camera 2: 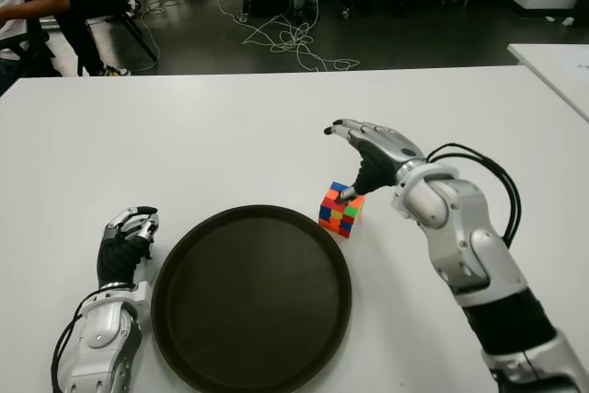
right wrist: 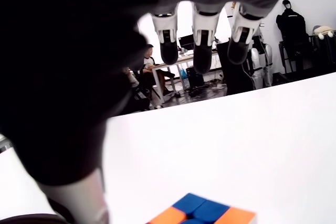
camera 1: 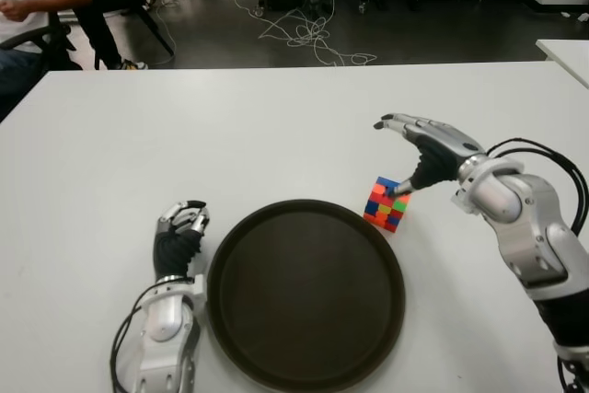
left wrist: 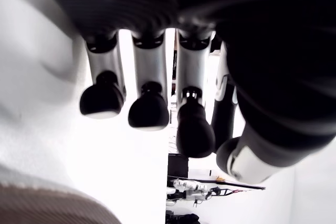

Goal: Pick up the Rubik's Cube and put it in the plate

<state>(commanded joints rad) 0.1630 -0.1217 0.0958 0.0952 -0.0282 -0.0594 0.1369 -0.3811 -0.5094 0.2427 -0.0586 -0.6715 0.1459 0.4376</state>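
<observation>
The Rubik's Cube (camera 1: pixel 387 204) stands on the white table (camera 1: pixel 276 135) just off the right rim of the dark round plate (camera 1: pixel 248 236). My right hand (camera 1: pixel 409 149) hovers over the cube with its fingers stretched out and spread; its thumb tip reaches down to the cube's top edge. The right wrist view shows the cube's top face (right wrist: pixel 202 214) below the open fingers (right wrist: pixel 202 56), with nothing held. My left hand (camera 1: pixel 179 232) shows beside the plate's left rim, its fingers curled with nothing in them.
A seated person (camera 1: pixel 28 6) is at the far left beyond the table. Cables (camera 1: pixel 308 39) lie on the floor behind. Another white table's corner (camera 1: pixel 566 52) shows at the far right. Bare table surface stretches behind the cube and plate.
</observation>
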